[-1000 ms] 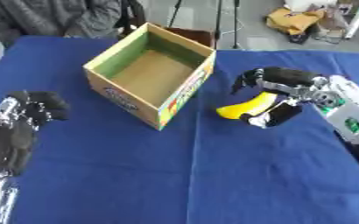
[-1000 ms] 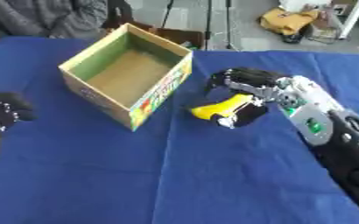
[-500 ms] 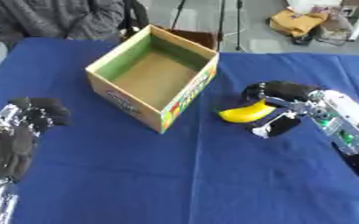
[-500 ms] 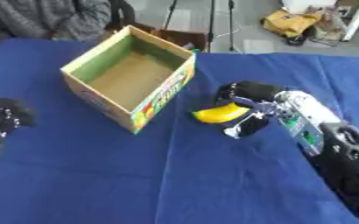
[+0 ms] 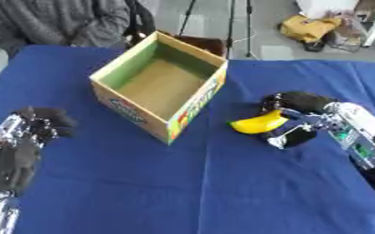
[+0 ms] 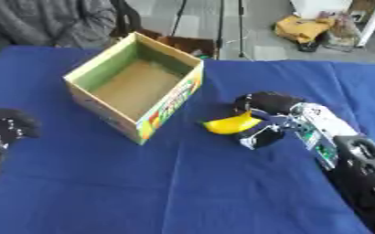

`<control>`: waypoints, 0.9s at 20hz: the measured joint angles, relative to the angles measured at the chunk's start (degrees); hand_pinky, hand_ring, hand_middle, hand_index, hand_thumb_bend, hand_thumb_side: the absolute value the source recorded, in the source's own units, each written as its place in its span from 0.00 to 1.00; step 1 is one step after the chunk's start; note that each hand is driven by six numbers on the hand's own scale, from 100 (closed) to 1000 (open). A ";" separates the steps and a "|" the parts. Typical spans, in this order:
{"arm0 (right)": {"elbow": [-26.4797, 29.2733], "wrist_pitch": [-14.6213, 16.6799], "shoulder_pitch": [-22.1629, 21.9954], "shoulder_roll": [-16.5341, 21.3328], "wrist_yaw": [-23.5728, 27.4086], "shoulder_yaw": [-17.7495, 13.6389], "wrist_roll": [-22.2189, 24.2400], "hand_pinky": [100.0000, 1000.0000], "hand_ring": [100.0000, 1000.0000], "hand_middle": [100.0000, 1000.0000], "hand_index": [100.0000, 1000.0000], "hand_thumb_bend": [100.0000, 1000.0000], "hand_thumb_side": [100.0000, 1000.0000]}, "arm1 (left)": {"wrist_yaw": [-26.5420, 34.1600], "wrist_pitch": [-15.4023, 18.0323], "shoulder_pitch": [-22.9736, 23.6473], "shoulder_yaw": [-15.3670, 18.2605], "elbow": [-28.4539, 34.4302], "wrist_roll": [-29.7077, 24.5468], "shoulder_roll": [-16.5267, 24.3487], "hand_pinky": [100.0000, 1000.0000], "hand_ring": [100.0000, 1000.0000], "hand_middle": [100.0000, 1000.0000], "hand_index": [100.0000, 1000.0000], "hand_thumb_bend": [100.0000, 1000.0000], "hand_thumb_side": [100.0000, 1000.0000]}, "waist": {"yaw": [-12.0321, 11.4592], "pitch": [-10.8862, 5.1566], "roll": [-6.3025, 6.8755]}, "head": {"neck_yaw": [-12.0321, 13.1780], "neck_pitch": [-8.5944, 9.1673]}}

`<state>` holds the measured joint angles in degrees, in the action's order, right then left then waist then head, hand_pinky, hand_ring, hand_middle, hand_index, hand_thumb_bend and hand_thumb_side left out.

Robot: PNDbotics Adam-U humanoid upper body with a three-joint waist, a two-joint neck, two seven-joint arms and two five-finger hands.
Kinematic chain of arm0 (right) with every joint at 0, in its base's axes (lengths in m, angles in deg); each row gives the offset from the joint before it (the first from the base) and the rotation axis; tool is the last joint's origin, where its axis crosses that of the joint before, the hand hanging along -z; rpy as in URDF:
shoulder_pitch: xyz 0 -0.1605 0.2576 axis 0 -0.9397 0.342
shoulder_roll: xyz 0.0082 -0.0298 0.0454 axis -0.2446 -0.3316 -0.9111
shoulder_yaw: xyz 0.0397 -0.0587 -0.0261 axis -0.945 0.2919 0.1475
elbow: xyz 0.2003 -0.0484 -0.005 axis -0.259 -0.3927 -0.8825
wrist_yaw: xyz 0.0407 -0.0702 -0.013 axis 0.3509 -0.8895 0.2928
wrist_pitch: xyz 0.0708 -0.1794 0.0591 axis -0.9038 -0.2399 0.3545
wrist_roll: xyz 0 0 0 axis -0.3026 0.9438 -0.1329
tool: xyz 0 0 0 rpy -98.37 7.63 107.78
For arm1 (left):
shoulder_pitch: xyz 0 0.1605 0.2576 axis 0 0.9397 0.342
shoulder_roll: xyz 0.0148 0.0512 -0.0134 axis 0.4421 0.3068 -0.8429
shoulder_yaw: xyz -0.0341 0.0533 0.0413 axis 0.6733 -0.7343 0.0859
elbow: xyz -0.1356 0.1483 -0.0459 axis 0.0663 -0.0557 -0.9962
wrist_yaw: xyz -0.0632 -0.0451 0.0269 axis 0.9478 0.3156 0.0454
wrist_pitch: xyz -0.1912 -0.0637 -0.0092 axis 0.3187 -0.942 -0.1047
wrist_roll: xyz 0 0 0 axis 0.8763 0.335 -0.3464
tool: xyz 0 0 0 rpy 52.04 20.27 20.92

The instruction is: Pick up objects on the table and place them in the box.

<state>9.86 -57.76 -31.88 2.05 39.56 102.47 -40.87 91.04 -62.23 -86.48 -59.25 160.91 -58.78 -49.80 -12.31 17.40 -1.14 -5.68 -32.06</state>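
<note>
I am holding the banana [image 5: 257, 124] in my right hand [image 5: 296, 119], with the fingers curling over its far side and the thumb coming up from below, so the fruit is pinched between them. Most of the banana is sticking out past my fingers toward the left; its long axis is running roughly left to right, with the free tip pointing at the box and sitting a little lower in the picture than the gripped end. The end near my hand is in plain view, in front of the dark fingers. I also cannot tell whether the banana is resting on the blue table [image 5: 222, 192] or hanging just above it.

Just beyond the banana's free tip, to the left of my right hand, the cardboard box [image 5: 160, 84] is standing open, apart from the fruit, with its printed side wall facing me. The inside is showing only bare cardboard.

Well away on the other side of the box, my left hand [image 5: 23, 146] is resting near the lower left edge, fingers up and relaxed, holding nothing. Its wrist is running out of the bottom of the picture.
</note>
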 measured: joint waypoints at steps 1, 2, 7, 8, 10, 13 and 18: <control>-0.08 0.03 0.04 0.00 -0.01 -0.07 -0.27 0.67 0.58 0.54 0.59 0.04 0.19 | -0.02 0.00 0.00 -0.01 -0.01 -0.02 0.00 0.59 0.62 0.52 0.64 0.22 0.99 | 0.01 0.00 0.00 | 0.01 0.01; -0.20 0.02 0.09 -0.01 -0.01 -0.16 -0.64 0.66 0.55 0.52 0.57 0.02 0.17 | -0.03 0.01 0.00 -0.01 -0.01 -0.02 0.00 0.59 0.62 0.52 0.64 0.22 0.99 | 0.01 0.00 0.00 | 0.03 0.02; -0.35 -0.17 0.03 -0.01 -0.06 -0.15 -2.49 0.64 0.49 0.45 0.50 0.00 0.15 | -0.03 0.00 0.00 -0.01 -0.02 -0.04 0.00 0.59 0.62 0.52 0.64 0.23 0.99 | 0.16 0.00 -0.01 | 0.20 0.41; -0.27 -0.16 0.03 0.00 -0.06 -0.15 -2.77 0.64 0.49 0.45 0.50 0.00 0.12 | -0.03 0.00 0.00 -0.01 -0.02 -0.04 0.00 0.59 0.62 0.52 0.64 0.23 0.99 | 0.17 0.00 -0.04 | 0.22 0.42; 0.38 -0.14 0.09 0.04 -0.04 -0.12 -3.15 0.64 0.49 0.45 0.50 0.00 0.11 | -0.03 0.00 0.00 -0.01 -0.02 -0.05 0.00 0.59 0.62 0.52 0.64 0.23 0.99 | 0.17 -0.01 -0.16 | 0.27 0.42; 2.24 -0.25 0.15 0.25 0.35 -0.03 -3.42 0.64 0.49 0.45 0.50 0.00 0.11 | -0.03 -0.01 0.00 -0.01 -0.02 -0.05 0.00 0.59 0.62 0.52 0.64 0.23 0.99 | 0.20 -0.01 -0.47 | 0.37 0.43; 5.09 -0.81 0.16 1.23 1.50 0.19 -2.91 0.62 0.46 0.42 0.47 0.00 0.00 | -0.03 -0.06 0.00 -0.01 -0.02 -0.03 0.00 0.59 0.62 0.52 0.64 0.24 0.99 | 0.25 -0.07 -0.95 | 0.37 0.47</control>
<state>14.95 -58.57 -31.72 3.28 41.06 102.67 -43.77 91.01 -62.28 -86.48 -59.26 160.89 -58.81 -49.80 -12.06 17.32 -2.09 -5.30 -31.59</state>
